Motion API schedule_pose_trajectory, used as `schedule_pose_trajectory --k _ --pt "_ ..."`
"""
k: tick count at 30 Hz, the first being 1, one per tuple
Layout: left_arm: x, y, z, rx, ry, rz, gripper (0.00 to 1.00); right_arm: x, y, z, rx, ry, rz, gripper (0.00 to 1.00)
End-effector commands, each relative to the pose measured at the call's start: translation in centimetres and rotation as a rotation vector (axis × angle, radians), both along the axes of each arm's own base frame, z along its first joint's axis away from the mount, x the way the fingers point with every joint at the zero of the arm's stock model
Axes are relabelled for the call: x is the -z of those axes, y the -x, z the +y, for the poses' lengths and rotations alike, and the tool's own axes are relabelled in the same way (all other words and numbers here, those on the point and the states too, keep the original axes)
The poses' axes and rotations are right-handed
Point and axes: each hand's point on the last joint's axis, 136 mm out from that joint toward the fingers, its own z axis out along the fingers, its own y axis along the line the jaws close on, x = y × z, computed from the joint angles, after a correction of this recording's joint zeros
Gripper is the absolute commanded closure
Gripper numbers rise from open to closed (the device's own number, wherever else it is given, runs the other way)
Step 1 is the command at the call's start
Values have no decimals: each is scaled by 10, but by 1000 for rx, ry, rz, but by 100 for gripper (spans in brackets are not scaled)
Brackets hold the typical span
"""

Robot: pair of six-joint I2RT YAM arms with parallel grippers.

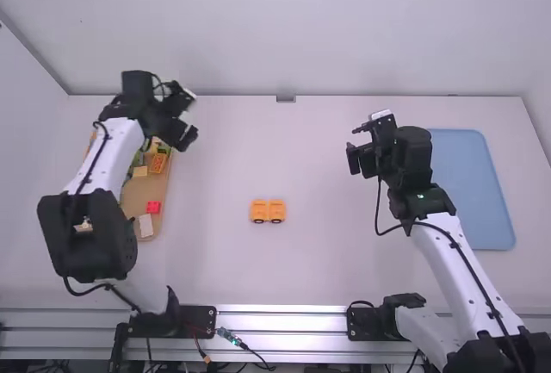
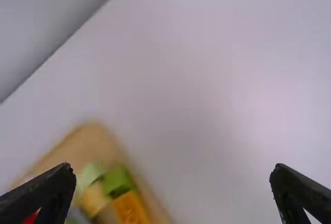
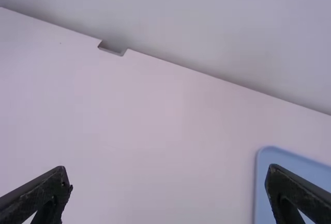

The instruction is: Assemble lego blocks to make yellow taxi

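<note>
Two orange-yellow wheeled block pieces [image 1: 268, 211] stand side by side near the table's middle. My left gripper [image 1: 191, 117] is above the far end of the wooden tray of loose blocks, at its right side; in the left wrist view, my left gripper [image 2: 171, 182] is open with nothing between its fingers. An orange block [image 2: 131, 207] and a green block [image 2: 118, 180] lie in the tray below. My right gripper [image 1: 351, 146] hangs over the table right of the middle; in the right wrist view, my right gripper [image 3: 168, 182] is open and holds nothing.
The wooden tray [image 1: 161, 207] lies at the left, partly under the left arm, with a red block [image 1: 153, 207] and several others inside. A flat blue tray [image 1: 482, 192] lies at the right, beside the right arm. A wall rises behind the table's far edge.
</note>
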Motion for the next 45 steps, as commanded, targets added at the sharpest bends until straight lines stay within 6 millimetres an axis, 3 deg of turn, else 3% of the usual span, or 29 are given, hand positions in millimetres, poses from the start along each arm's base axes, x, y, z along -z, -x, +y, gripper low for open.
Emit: schedule_pose_trajectory --k 1,3,6,10,14,18,19,22,24,25,27,33,39,45 --pt "1 1 34 -303 148 1 1 -9 -3 -1 6 -2 -17 1" --pt "0 6 85 -761 316 -46 1 -8 -2 -1 5 -2 -14 1" --pt "12 28 131 -1260 508 -89 1 -8 -2 0 4 -2 -14 1" --pt "29 43 134 -1433 620 -44 1 -9 -2 1 0 -9 -14 1" --pt "48 53 111 -1506 741 69 1 -8 -2 1 0 -8 -14 1" --pt "55 55 108 -1515 757 83 1 -8 -2 1 0 -8 -13 1" --pt "55 55 107 -1525 770 84 4 -8 -2 1 0 -8 -13 1" --pt "60 72 107 -1703 792 121 27 -8 -2 1 -2 -8 -13 1" --pt "60 82 112 -1786 757 114 21 -9 -2 2 -3 -9 -14 1" --pt "59 85 114 -1810 746 113 13 -9 -2 3 -9 -12 -13 1" --pt "55 79 115 -1793 757 109 6 -9 -1 5 -25 -23 -11 1" --pt "51 66 125 -1819 748 126 3 -9 -1 6 -26 -22 -10 1" --pt "73 46 126 -1805 675 298 1 -9 -1 6 -26 -22 -10 1" --pt "93 46 133 -1882 599 367 1 -9 -1 6 -28 -23 -10 1"
